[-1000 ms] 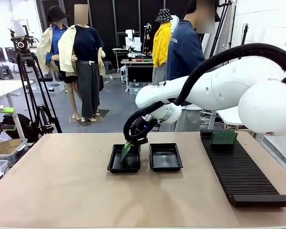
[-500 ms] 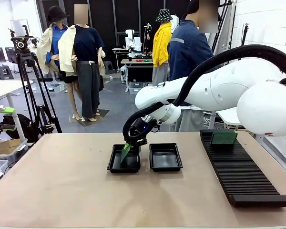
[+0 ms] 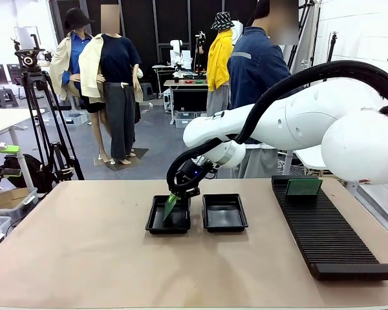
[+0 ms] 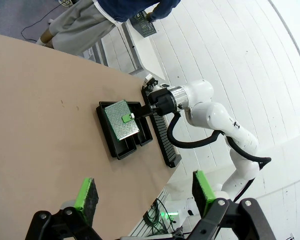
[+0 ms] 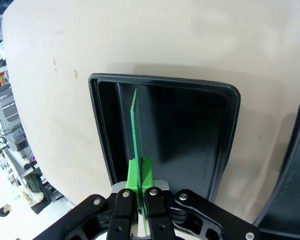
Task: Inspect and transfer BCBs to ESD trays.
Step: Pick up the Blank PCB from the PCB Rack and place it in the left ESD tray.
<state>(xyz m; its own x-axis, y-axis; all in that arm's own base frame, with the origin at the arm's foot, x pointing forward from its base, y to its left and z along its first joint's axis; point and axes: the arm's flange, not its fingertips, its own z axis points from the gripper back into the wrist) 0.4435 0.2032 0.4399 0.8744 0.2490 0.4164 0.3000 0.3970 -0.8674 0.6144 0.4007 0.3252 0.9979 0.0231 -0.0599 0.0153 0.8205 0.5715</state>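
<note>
My right gripper is shut on a green BCB, holding it tilted on edge over the left of two black ESD trays. In the right wrist view the BCB stands edge-on between the green pads, above that tray's floor. The other ESD tray lies just to the right with nothing in it. A second BCB stands upright in the ribbed rack. My left gripper is open and high over the table, looking down on the held BCB.
A long black slotted rack runs along the table's right side. A person in a blue top stands at the far edge. The right arm arches over the table's right half. Bare tabletop lies to the left and front.
The right gripper and its board have stayed almost still over the left tray. The person at the far side has shifted slightly.
</note>
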